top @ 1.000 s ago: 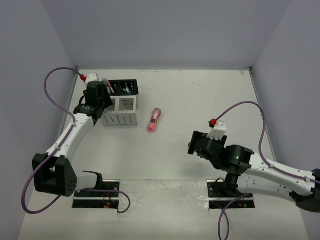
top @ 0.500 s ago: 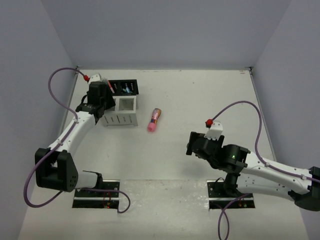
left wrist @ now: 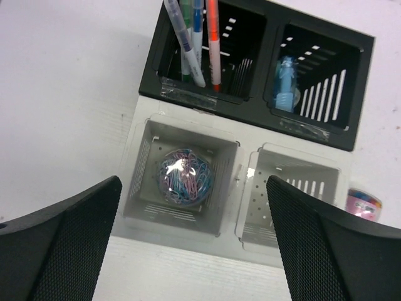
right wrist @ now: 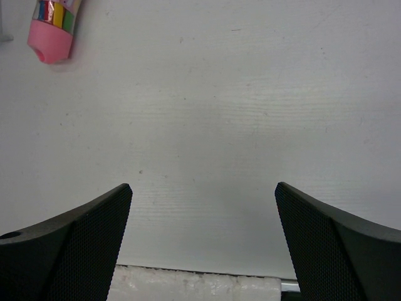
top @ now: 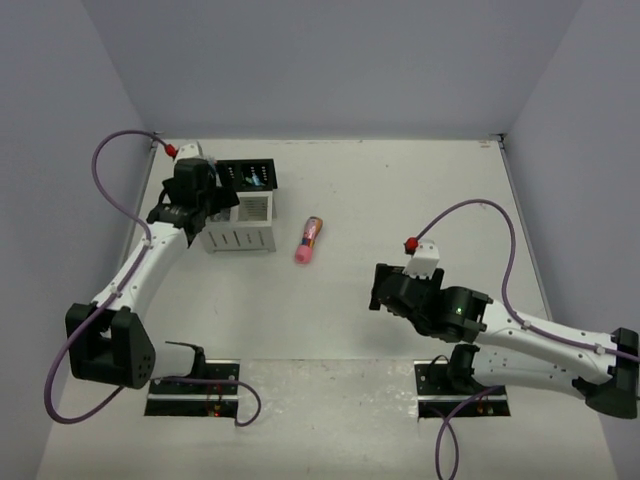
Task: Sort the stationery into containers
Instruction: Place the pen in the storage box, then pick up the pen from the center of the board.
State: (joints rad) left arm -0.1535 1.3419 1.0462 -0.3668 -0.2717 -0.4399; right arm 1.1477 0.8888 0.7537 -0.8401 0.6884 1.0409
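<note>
The containers stand at the far left: a black rack joined to a white two-compartment box. Thin pens lean in the rack's left slot. A blue piece sits in its right slot. A small round roll of pink and blue clips lies in the left white compartment; the right one holds nothing. My left gripper hovers open over the white box, touching nothing. The pink patterned tube lies on the table right of the box. My right gripper is open and holds nothing, short of the tube.
Grey walls close the table on the left, back and right. Both arm bases are bolted at the near edge. In the right wrist view a white foam edge shows just under the fingers.
My left jaws have opened wide above the white box, and that wrist shifted slightly. The right arm has crept a little to the left. The pink tube has not moved.
</note>
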